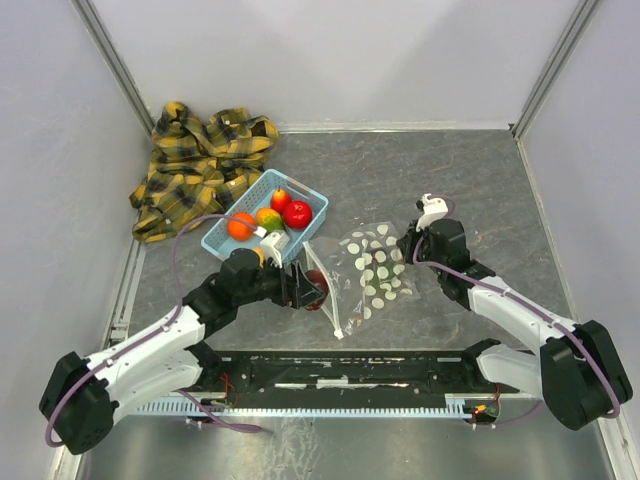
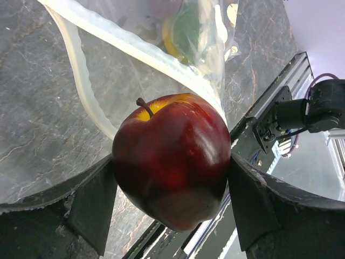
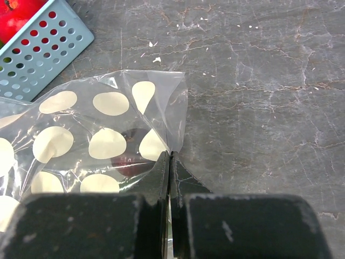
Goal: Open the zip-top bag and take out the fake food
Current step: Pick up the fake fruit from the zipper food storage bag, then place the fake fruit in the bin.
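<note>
The left end effector [image 2: 171, 178] pinches a glossy dark maroon plastic apple [image 2: 172, 156] with a yellow patch around its brown stem, one black finger [image 2: 91, 199] on each flank; the apple sits at the open mouth of the clear plastic zip-top bag [image 1: 372, 268] printed with white oval dots; the bag's white zip strip [image 2: 81, 75] stands parted in a loop behind the apple, and a yellow-and-green plastic fruit [image 2: 186, 29] lies inside the pouch. The right end effector [image 3: 170, 170] is pressed together on a corner of the bag's closed end, film nipped between its fingers; the bag lies on the grey marbled tabletop [image 1: 450, 170] between the two arms, just beside a light blue slotted plastic basket [image 1: 218, 240]; the basket holds an orange fruit [image 1: 240, 226], a red fruit [image 1: 297, 213], a yellow-green fruit [image 1: 268, 218] and a small red-orange fruit [image 1: 280, 197]; a crumpled yellow and dark plaid cloth [image 1: 195, 165] lies beyond it in the rear left corner.
</note>
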